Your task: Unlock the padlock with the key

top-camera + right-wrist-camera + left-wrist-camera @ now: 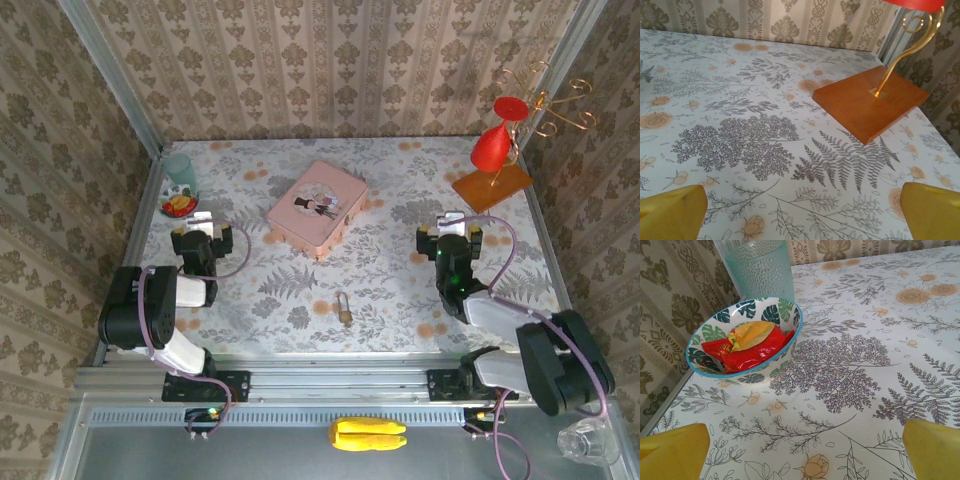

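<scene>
Two arms: black and white, bolted at the bottom edge of the overhead view, each reaching up over the floral-patterned table cover.
Left pincer: the left gripper sits in the left-centre of the overhead view. On its own camera the yellow fingers stand spread to the two lower corners, with only bare cover between them.
Right pincer: the right gripper sits right of centre. On its own camera the yellow fingers are likewise spread wide and hold nothing.
Padlock: the tiny brass-gold padlock with a thin silvery shackle lies flat on the cover, low in the middle of the overhead view. It is between the two arms and well apart from both pincers; its keyhole is too small to make out.
Tin: a pink rectangular tin with a figure picture lies above the padlock, turned at an angle.
Bowl: a leaf-printed bowl with a blue rim holds a red and yellow wrapper, just above the left pincer.
Tumbler: a teal dimpled plastic tumbler stands upright, touching the bowl's far side.
Stand: a curly gold wire stand on a square wooden base, upper right, carries a red ornament.
</scene>
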